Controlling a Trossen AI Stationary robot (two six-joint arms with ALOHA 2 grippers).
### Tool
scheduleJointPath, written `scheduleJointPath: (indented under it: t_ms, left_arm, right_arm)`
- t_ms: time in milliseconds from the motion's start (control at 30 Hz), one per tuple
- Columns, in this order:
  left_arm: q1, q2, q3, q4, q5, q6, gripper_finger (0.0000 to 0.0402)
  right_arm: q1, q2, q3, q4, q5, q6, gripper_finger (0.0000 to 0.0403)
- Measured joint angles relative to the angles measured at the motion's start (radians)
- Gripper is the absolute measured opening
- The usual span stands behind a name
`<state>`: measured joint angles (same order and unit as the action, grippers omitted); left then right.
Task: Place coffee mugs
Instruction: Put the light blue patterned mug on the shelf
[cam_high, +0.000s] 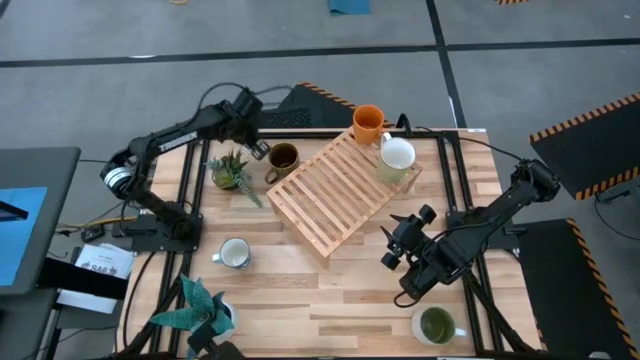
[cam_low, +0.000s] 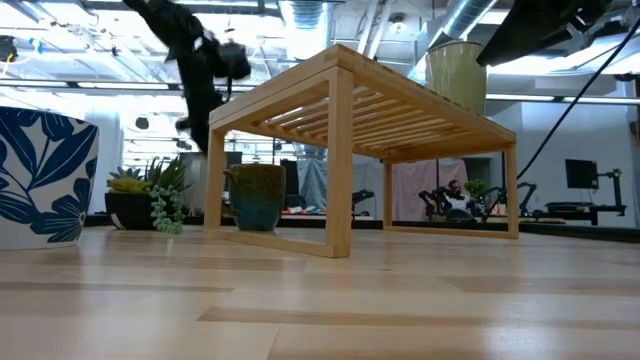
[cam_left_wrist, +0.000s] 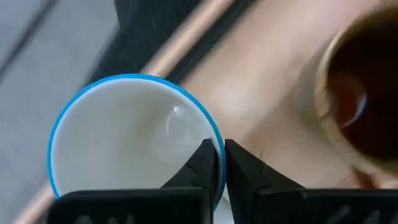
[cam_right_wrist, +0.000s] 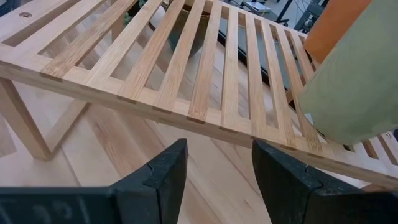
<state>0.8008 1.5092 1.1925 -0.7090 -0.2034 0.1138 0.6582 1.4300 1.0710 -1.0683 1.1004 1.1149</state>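
My left gripper (cam_left_wrist: 222, 168) is over the table's far-left part (cam_high: 258, 148), shut on a white mug with a blue rim (cam_left_wrist: 124, 143). The dark brown mug (cam_high: 283, 157) (cam_left_wrist: 360, 106) stands on the table just beside it. On the slatted rack (cam_high: 335, 190), at its far end, stand the orange mug (cam_high: 368, 122) and the pale green mug (cam_high: 397, 158) (cam_right_wrist: 354, 87). A white mug (cam_high: 235, 253) and a cream mug with a green inside (cam_high: 436, 325) stand on the table. My right gripper (cam_high: 400, 245) (cam_right_wrist: 217, 180) is open and empty, near the rack's near-right edge. My left gripper holds the blue-rimmed white mug by its rim (cam_left_wrist: 214, 140), with one finger (cam_left_wrist: 202, 168) inside the cup and the other (cam_left_wrist: 245, 174) outside the wall. The fingers come from above, pointing down. Whether the mug's base is off the table cannot be seen.
Two potted plants stand on the table's left side: a small succulent (cam_high: 230, 170) beside the brown mug and a big-leaved plant in a white pot (cam_high: 205, 312) (cam_low: 45, 175) at the near-left corner. Bare wood lies between the rack and the near edge (cam_high: 330, 300).
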Motion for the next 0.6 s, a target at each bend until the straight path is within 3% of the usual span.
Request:
scheduleJointPath:
  t_ms: [200, 367, 600]
  left_arm:
    - [-0.108, -0.087, 0.231, -0.102, 0.007, 0.028, 0.0002]
    - [-0.351, -0.109, 0.365, -0.108, 0.020, 0.095, 0.0002]
    - [-0.677, -0.066, 0.398, -0.041, -0.027, 0.314, 0.0001]
  right_arm:
    - [0.000, 0.000, 0.000, 0.000, 0.000, 0.000, 0.0205]
    - [0.000, 0.000, 0.000, -0.001, 0.000, 0.001, 0.0205]
    - [-0.001, 0.000, 0.000, 0.000, 0.000, 0.003, 0.0205]
